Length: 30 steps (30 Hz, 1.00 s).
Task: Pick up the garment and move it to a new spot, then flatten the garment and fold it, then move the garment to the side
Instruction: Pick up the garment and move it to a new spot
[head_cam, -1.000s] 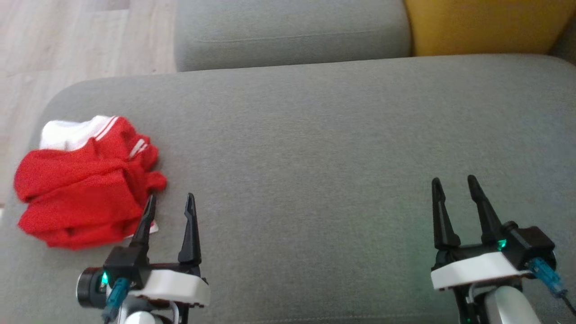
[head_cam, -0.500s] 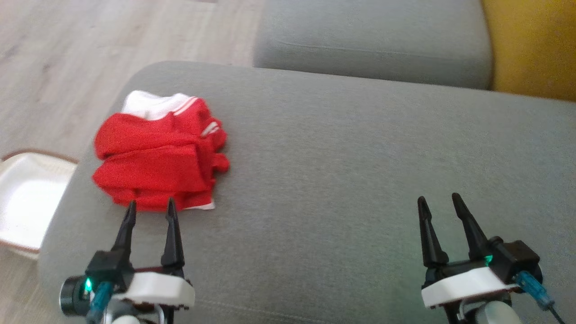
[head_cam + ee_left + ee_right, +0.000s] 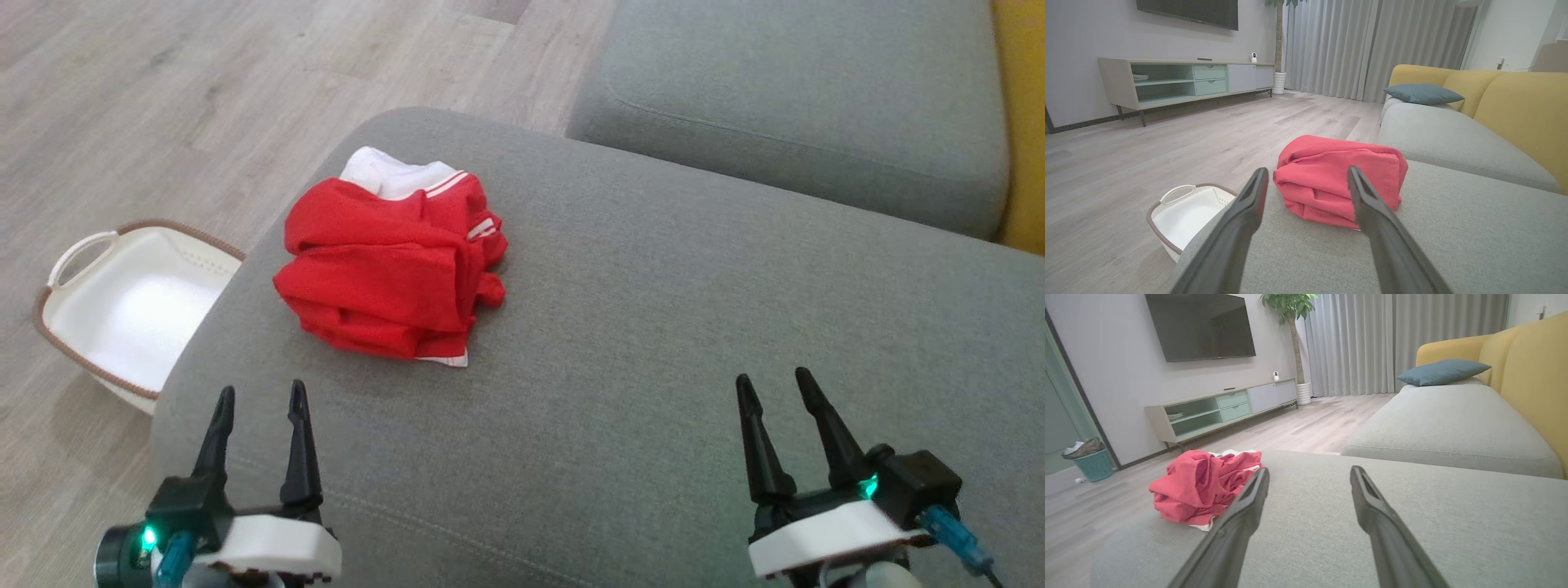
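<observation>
Head view with 2 wrist views. The crumpled red garment with white trim [image 3: 392, 278] lies bunched in several loose layers on the grey fabric sofa cushion [image 3: 653, 327], near that cushion's rounded left corner. The left tool [image 3: 260, 389] hovers near the cushion's front edge, short of the garment and apart from it, its 2 dark fingers spread moderately and holding nothing. In the left wrist view the garment sits framed between these fingers, directly ahead. The right tool [image 3: 772, 376] hangs over bare cushion, well apart from the garment, its fingers likewise parted and empty. A white plastic basket with a brown rim [image 3: 122, 318] stands on the pale wood floor [image 3: 163, 82] just beside the cushion, below the garment's side.

The step in hand appears to be the approach for the 1st pick-up; nothing of the task is yet done.

Likely faults from here:
- A low, forward approach may push the bundle rather than pinch it, sliding it toward the cushion corner and over onto the floor or into the basket.
- Closing on only 1 outer layer may let the rest unfurl and drag, or slip free on lifting.
- Descending too deep may drive the fingertips into the soft upholstery and catch its weave along with the cloth.
</observation>
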Tool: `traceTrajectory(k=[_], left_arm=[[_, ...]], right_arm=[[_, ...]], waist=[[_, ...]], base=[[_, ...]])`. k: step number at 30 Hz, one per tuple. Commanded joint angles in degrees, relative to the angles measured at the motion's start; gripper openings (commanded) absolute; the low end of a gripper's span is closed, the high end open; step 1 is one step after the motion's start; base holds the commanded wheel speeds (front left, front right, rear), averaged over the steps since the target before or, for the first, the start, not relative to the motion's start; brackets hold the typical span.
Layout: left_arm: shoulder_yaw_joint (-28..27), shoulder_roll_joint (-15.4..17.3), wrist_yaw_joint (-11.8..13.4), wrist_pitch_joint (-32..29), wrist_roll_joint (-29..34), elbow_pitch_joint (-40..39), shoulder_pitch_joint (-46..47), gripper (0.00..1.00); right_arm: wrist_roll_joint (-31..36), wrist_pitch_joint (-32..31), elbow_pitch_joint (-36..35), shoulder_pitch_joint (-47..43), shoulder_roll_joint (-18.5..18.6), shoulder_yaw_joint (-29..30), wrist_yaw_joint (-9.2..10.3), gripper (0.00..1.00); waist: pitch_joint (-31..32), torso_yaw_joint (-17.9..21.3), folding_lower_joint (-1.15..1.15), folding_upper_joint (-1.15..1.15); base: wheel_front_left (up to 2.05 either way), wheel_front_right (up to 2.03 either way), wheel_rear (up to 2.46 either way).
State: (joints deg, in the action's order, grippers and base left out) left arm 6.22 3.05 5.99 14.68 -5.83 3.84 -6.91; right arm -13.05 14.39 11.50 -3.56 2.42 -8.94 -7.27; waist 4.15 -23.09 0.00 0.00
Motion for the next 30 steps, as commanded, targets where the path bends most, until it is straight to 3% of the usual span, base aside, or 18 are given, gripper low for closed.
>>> traceTrajectory(k=[1,13,18,20,26,30], left_arm=[[-2.2,-0.2,-0.2,0.3,0.6,-2.3,2.1,1.00],[-3.5,-0.2,-0.7,0.3,0.6,-2.7,5.4,1.00],[-4.5,0.7,-3.1,0.3,0.8,-1.0,11.3,1.00],[-5.0,0.8,-5.3,0.3,-1.3,0.8,14.5,1.00],[-5.1,5.1,-9.9,-0.2,-1.9,8.2,25.9,1.00],[-3.7,8.9,-11.5,-5.3,-1.2,16.6,34.6,1.00]], right_arm=[[-1.0,0.6,-1.6,1.4,0.5,-1.2,-0.22,1.00],[0.3,0.6,-3.1,3.6,0.5,1.0,-0.22,1.00],[2.8,0.6,-5.0,5.7,0.5,4.9,-0.22,1.00],[3.9,0.6,-5.9,6.5,0.5,6.6,-0.22,1.00],[6.7,0.6,-9.4,7.9,0.5,11.2,-0.22,1.00],[7.8,-0.1,-12.6,9.0,0.5,13.2,-0.22,1.00]], waist=[[-0.1,-0.2,0.00,0.00],[-5.5,2.0,0.00,0.00],[-10.6,3.2,0.00,0.00],[-12.6,3.7,0.00,0.00],[-18.1,5.3,0.00,0.00],[-21.7,6.2,0.00,0.00]], base=[[0.00,0.00,0.00],[0.00,0.00,0.00],[0.00,0.00,0.00],[0.00,0.00,0.00],[0.00,0.00,0.00],[0.00,0.00,0.00]])
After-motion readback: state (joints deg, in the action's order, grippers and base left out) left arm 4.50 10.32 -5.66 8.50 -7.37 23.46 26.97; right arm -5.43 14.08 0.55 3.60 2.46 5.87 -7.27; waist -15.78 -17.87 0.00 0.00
